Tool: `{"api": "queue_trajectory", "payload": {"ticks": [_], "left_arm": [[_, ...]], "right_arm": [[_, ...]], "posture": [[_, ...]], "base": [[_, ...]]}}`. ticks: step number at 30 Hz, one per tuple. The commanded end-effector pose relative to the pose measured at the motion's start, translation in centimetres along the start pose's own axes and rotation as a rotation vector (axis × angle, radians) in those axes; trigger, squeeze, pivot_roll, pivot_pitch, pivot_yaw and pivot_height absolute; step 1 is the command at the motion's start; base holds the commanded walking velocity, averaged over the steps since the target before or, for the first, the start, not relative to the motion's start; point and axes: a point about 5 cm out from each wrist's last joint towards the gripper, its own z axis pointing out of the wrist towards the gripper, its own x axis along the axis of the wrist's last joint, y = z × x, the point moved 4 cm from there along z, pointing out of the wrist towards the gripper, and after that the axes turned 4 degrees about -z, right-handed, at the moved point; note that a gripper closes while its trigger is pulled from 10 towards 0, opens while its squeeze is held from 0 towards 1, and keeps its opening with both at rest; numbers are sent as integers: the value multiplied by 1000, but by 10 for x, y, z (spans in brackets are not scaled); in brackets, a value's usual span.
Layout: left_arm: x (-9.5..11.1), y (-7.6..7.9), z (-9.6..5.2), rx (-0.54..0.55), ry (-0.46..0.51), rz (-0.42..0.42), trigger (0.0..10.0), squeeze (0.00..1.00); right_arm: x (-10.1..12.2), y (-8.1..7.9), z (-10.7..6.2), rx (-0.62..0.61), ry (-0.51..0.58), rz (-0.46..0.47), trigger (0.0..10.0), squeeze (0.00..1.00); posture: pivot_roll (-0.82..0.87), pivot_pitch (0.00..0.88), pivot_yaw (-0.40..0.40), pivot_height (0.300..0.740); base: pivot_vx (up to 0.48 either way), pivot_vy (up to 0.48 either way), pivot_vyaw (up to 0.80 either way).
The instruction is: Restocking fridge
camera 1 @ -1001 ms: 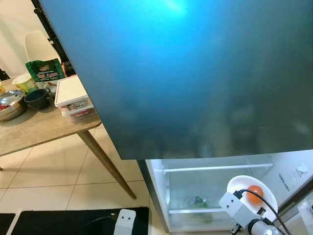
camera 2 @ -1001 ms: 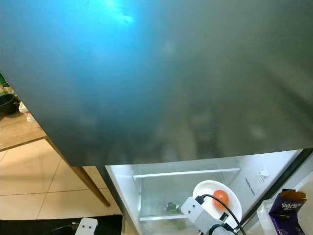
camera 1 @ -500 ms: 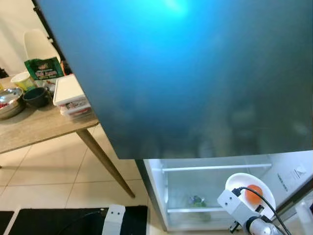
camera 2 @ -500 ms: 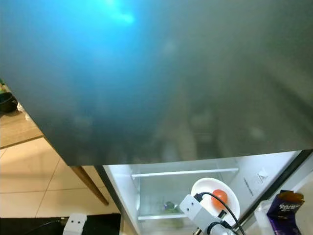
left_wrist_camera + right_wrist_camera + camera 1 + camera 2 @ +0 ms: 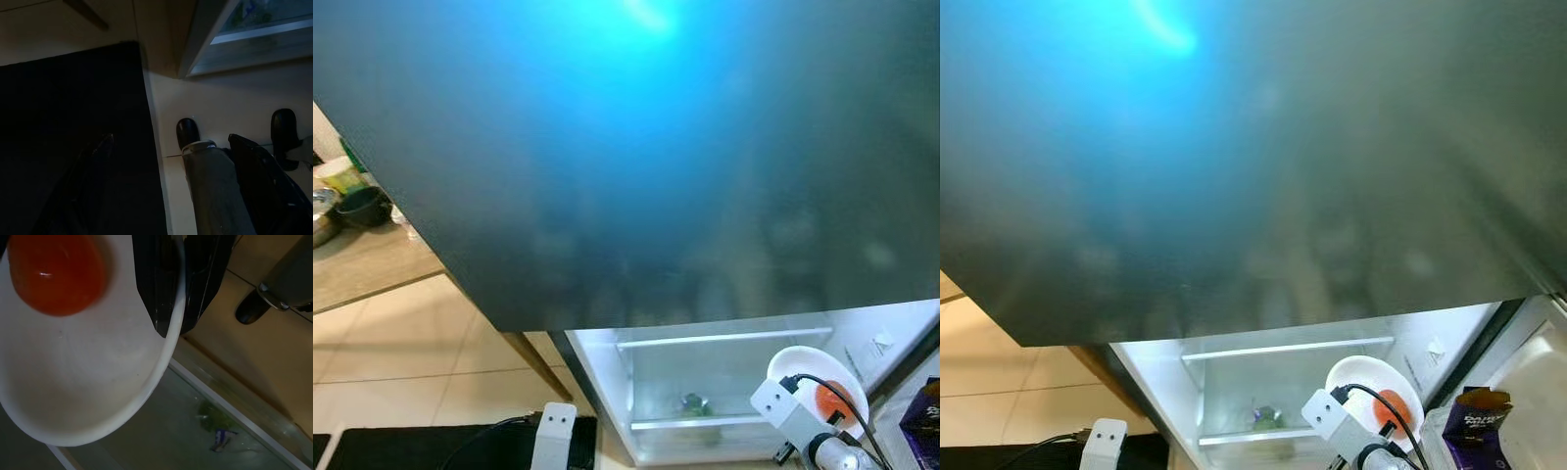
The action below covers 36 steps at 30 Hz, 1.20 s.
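Pinching the rim of the white bowl (image 5: 98,382) between the fingers of the right gripper (image 5: 166,289), keeping it level so the orange fruit (image 5: 56,271) stays put, just outside the open fridge (image 5: 724,382). Hanging low and idle, the left gripper (image 5: 166,186), fingers apart over a dark mat (image 5: 68,137). Catching from the head the big dark door (image 5: 636,157) and, beyond, a table (image 5: 362,269) holding bowls; revealing from the wrist the rim grip itself.
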Motion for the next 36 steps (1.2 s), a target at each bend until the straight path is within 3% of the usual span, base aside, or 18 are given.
{"api": "queue_trajectory", "payload": {"ticks": [1, 11, 19, 30, 36], "left_arm": [[-7, -9, -3, 16, -18, 18, 10000, 0], [-7, -23, -7, 15, -17, 58, 10000, 0], [-8, -23, -7, 12, -20, 75, 10000, 0], [-8, -17, -5, -10, -30, 110, 10000, 0], [-5, -12, -4, -16, -24, 114, 10000, 0]], "right_arm": [[5, -2, 0, 2, 29, 39, 10000, 0], [11, -2, 2, 3, 33, 23, 10000, 0], [27, 5, 4, 5, 90, -22, 10000, 0], [77, 25, -2, 148, 266, -223, 10000, 0], [85, 30, -11, 244, 296, -352, 10000, 0]], "posture": [[-107, 107, 113, 740], [-103, 111, 115, 726], [-105, 115, 116, 701], [-115, 97, 133, 696], [-117, 89, 131, 676]], "base": [[0, 0, 0], [0, 0, 0], [0, 0, 0], [0, 0, 0], [0, 0, 0]]}}
